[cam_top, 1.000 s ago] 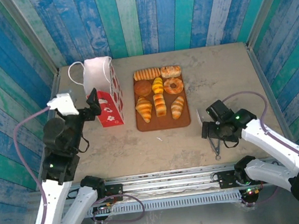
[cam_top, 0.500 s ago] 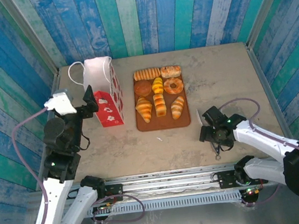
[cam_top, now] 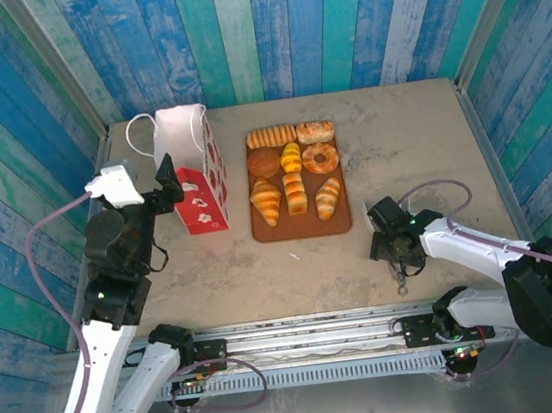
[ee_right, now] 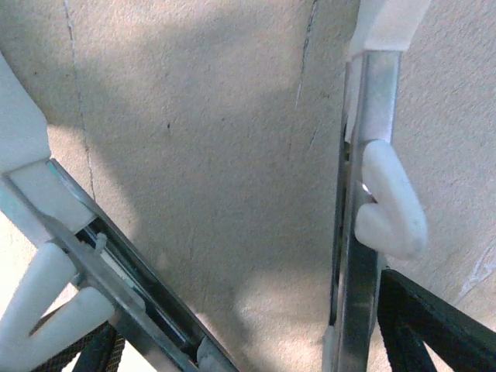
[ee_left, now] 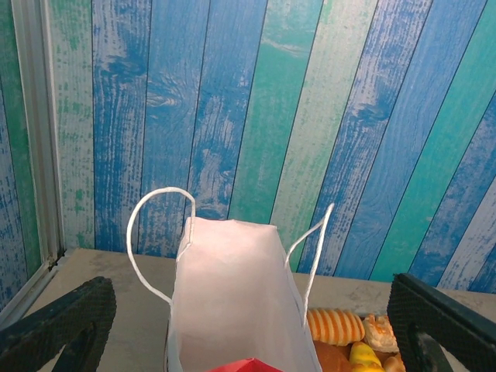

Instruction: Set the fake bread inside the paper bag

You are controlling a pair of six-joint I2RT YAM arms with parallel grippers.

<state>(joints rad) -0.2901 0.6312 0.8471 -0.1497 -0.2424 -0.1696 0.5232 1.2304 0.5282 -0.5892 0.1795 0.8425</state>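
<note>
The paper bag (cam_top: 196,166), white above and red below, stands upright at the back left with its mouth open upward. Several glossy golden pastries, the fake bread (cam_top: 292,174), lie in rows on a flat brown tray (cam_top: 299,230) to its right. My left gripper (cam_top: 163,185) hovers open just left of the bag; in the left wrist view the bag (ee_left: 232,294) stands straight ahead between the spread fingers (ee_left: 58,329), with a striped loaf (ee_left: 337,325) beside it. My right gripper (cam_top: 383,244) is low over the table, open, straddling metal tongs (ee_right: 360,271) with white grips.
The tongs' handle end (cam_top: 401,277) lies on the table toward the near edge, right of centre. Blue and green plank walls close in the table on three sides. Bare tabletop stretches between the tray and the right wall.
My right gripper has dropped lower and drawn slightly left over the tongs. My left gripper has shifted a little toward the bag's upper part.
</note>
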